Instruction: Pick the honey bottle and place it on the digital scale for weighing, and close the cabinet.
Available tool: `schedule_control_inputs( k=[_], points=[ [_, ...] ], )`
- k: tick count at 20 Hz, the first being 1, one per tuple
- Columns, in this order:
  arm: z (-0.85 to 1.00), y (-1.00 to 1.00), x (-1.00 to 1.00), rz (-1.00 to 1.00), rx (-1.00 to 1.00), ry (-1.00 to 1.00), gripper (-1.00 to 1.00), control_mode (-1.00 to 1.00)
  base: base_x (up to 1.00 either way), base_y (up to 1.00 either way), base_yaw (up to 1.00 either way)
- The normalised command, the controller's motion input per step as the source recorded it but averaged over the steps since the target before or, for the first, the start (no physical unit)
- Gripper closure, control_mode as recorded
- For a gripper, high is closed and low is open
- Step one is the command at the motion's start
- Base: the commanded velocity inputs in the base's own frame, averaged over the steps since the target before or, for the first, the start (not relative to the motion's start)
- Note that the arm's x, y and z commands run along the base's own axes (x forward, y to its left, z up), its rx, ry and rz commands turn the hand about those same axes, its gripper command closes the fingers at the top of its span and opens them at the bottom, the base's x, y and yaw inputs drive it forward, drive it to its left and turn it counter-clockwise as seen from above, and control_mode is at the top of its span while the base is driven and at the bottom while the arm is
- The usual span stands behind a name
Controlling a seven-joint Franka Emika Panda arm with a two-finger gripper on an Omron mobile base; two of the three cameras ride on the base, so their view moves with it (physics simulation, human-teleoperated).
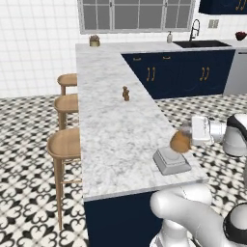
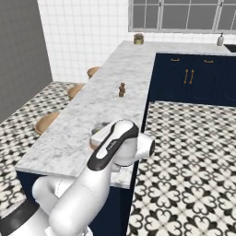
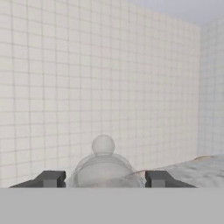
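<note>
The room is a tiled kitchen: white square wall tiles, a black-and-white patterned floor (image 1: pixel 29 159), and a grey-framed window (image 1: pixel 137 14) over the far run of navy base cabinets (image 1: pixel 183 72) with short brass handles. A black sink with a dark tap (image 1: pixel 194 30) sits in the far counter, a soap bottle (image 1: pixel 170 37) beside it.

A long white marble tabletop (image 1: pixel 111 120) runs from the far wall toward the robot as a peninsula. Three round wooden stools (image 1: pixel 65 142) line its left edge; open floor lies along its right edge, between it and the base cabinets. Most of the marble is bare. A small potted plant (image 1: pixel 94 41) stands at the far left corner, and a tiny dark brown figurine (image 1: pixel 126 93) stands upright near mid-length, well apart from everything else.

Near the tabletop's near right corner sits the digital scale (image 1: pixel 171 161), close to both edges. The honey bottle (image 1: pixel 180 142) is just above the scale's far right side, tilted, held by the claw (image 1: pixel 189 135), which reaches in from over the right edge. Whether the bottle touches the platform cannot be told.

In the hand view the claw (image 3: pixel 105 178) has its two dark fingertips (image 3: pixel 51 178) pressed against either side of the bottle (image 3: pixel 104 168), its rounded cap pointing at the tiled wall.
</note>
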Motion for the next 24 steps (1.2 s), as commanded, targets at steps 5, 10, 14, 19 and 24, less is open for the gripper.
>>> schedule_control_inputs(
  k=[5, 10, 14, 19, 24],
  points=[
    [-0.43, 0.00, 0.17, 0.00, 0.00, 0.00, 1.00, -1.00, 0.00, 0.00, 0.00],
    [-0.34, 0.00, 0.16, 0.00, 0.00, 0.00, 1.00, -1.00, 0.00, 0.00, 0.00],
    [-0.26, 0.02, 0.27, 0.00, 0.00, 0.00, 1.00, -1.00, 0.00, 0.00, 0.00],
    [-0.31, 0.04, 0.26, 0.00, 0.00, 0.00, 1.00, -1.00, 0.00, 0.00, 0.00],
    [-0.20, 0.00, 0.12, 0.00, 0.00, -0.01, 1.00, -1.00, 0.00, 0.00, 0.00]
  ],
)
